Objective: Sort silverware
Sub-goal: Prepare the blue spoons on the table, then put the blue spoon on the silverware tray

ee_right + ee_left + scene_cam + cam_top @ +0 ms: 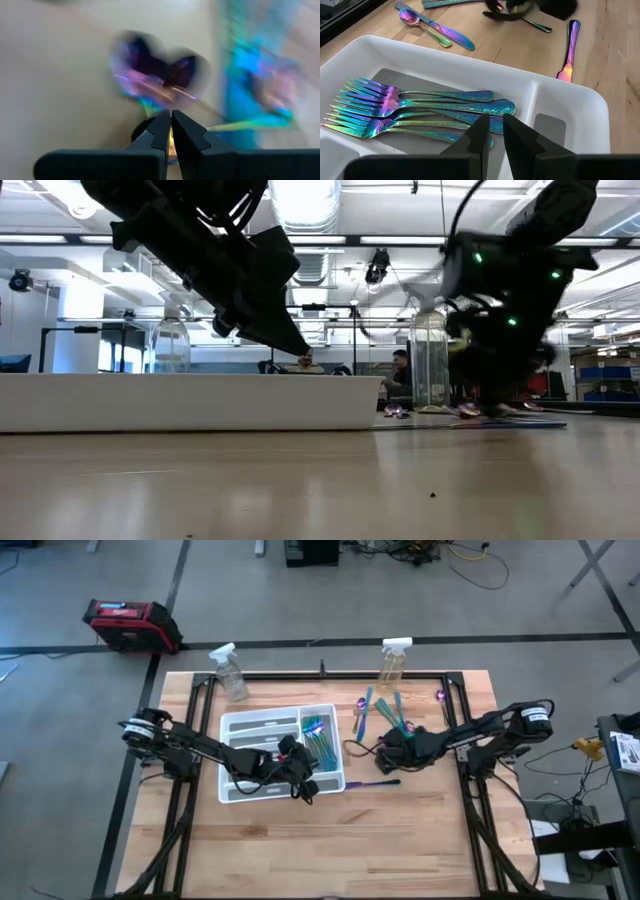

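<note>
I see the silverware shining iridescent teal, blue, purple and magenta with patterned handles. Several forks (395,107) lie stacked in one compartment of the white tray (240,725). Loose pieces (385,710) lie on the desk (330,840) at the tray's three o'clock; a knife (568,50) rests just outside its rim. Two spray bottles (230,672) stand at twelve o'clock. My left end effector (492,132) hovers over the tray, barely parted, empty. My right end effector (170,132) is closed over the loose pieces; its hold I cannot tell.
</note>
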Robot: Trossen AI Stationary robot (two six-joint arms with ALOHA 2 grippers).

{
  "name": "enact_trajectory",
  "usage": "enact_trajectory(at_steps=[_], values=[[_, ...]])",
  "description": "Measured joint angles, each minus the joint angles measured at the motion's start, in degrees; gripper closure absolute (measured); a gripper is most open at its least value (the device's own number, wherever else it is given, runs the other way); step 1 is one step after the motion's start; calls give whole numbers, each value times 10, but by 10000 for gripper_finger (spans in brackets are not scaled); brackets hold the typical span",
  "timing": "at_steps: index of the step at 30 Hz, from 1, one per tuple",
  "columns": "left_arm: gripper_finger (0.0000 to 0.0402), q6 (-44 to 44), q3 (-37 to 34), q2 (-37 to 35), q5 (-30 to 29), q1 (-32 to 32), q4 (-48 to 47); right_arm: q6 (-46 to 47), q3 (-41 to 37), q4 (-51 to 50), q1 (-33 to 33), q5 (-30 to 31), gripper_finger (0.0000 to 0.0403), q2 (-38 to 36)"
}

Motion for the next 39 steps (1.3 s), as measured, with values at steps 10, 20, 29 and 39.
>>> enact_trajectory(at_steps=[10,20,29,39], values=[[363,0,-2,0,0,0,1,-165,19,103,-1,35,394,-10],[363,0,-5,0,0,0,5,-318,18,125,12,-75,362,-9],[363,-1,-8,0,0,0,13,-543,19,197,-4,-177,293,22],[363,-7,-20,0,0,0,28,-556,21,191,-40,-296,296,46]])
